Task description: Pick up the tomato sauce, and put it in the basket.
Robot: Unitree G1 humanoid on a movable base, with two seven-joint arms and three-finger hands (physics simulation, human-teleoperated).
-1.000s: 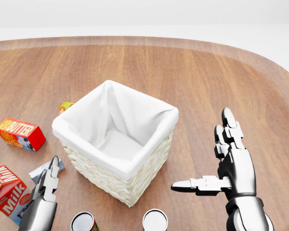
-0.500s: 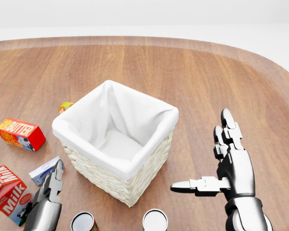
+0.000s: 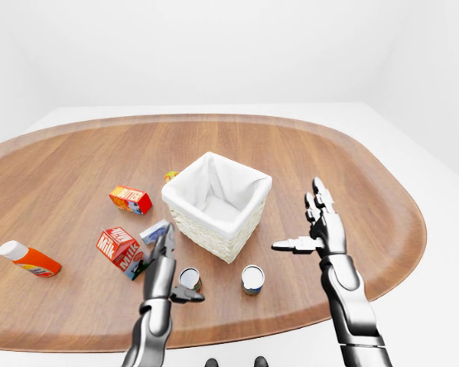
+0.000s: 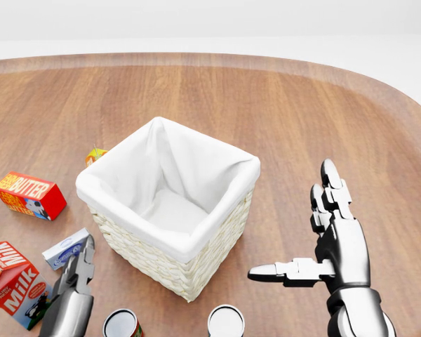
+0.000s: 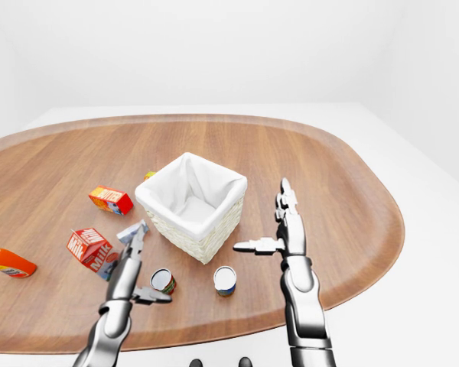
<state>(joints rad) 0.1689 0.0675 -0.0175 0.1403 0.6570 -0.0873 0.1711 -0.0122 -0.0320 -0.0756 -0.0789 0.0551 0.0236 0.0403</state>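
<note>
Basket (image 4: 170,210), wicker and lined with white cloth, is seen standing near the middle of a rounded wooden desk (image 3: 76,164), its inside holding nothing but the liner. Two cans are set below it in the left-eye view: one with a red label (image 3: 188,279), taken to be the tomato sauce, and a second can (image 3: 252,279) to its right, a little apart. The left hand (image 3: 168,267) is shown just beside the red-labelled can, fingers spread and upright, thumb stretched toward the can's rim; whether the thumb touches it cannot be told. The right hand (image 4: 323,242) is held open to the right of the basket, fingers pointing up and thumb pointing toward the basket, nothing gripped. A milk carton (image 3: 121,248), a butter box (image 3: 130,199) and a small blue-and-white packet (image 4: 67,248) are scattered left of the basket, and an orange bottle with a white cap (image 3: 29,259) lies near the desk's left edge.
</note>
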